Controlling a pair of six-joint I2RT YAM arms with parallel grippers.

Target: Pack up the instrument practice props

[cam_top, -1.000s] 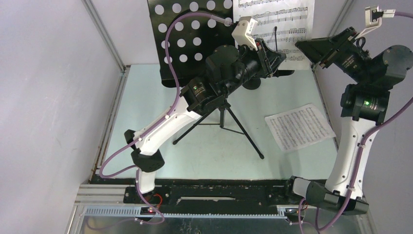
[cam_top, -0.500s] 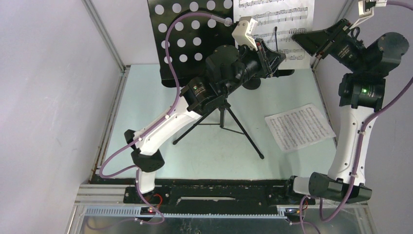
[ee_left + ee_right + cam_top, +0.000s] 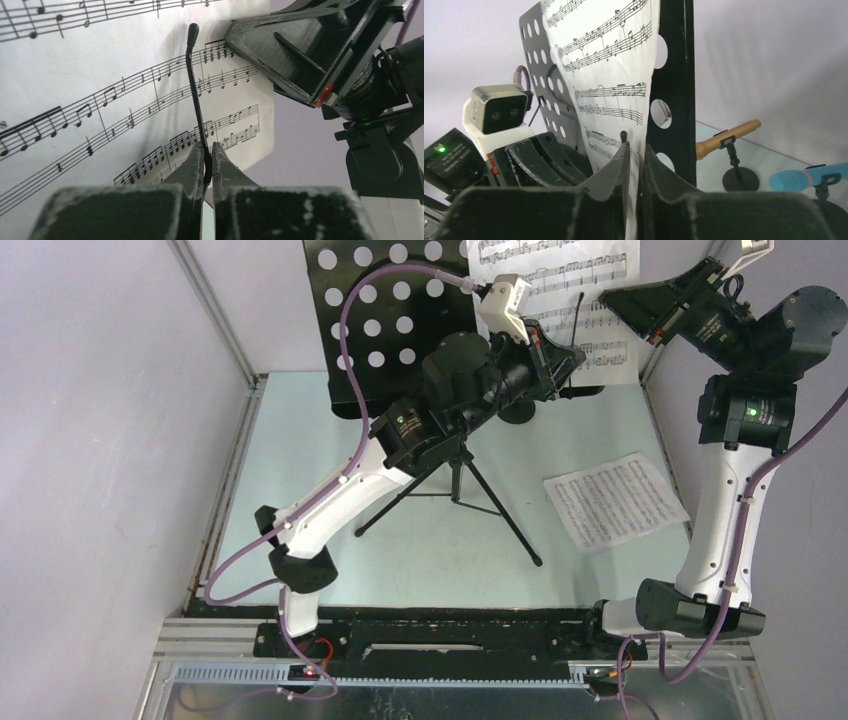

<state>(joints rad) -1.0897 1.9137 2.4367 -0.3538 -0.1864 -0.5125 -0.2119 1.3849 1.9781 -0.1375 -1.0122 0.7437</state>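
The right arm [image 3: 730, 490] has swung up and in toward the black perforated music rack [image 3: 392, 342]. Its hand [image 3: 612, 298], earlier a little lower at the right edge of the white sheet-music page [image 3: 560, 280] on the rack, now has its fingers narrowed onto that page's right edge. The page has shifted slightly left and tilted. The left hand [image 3: 207, 150] has tightened fully on the thin black page-retainer wire [image 3: 195, 90].

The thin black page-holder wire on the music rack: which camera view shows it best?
Left wrist view: the wire runs full length against the sheet-music page, clamped in the left gripper. Top view shows a thin line; right wrist view, only what seems its tip.
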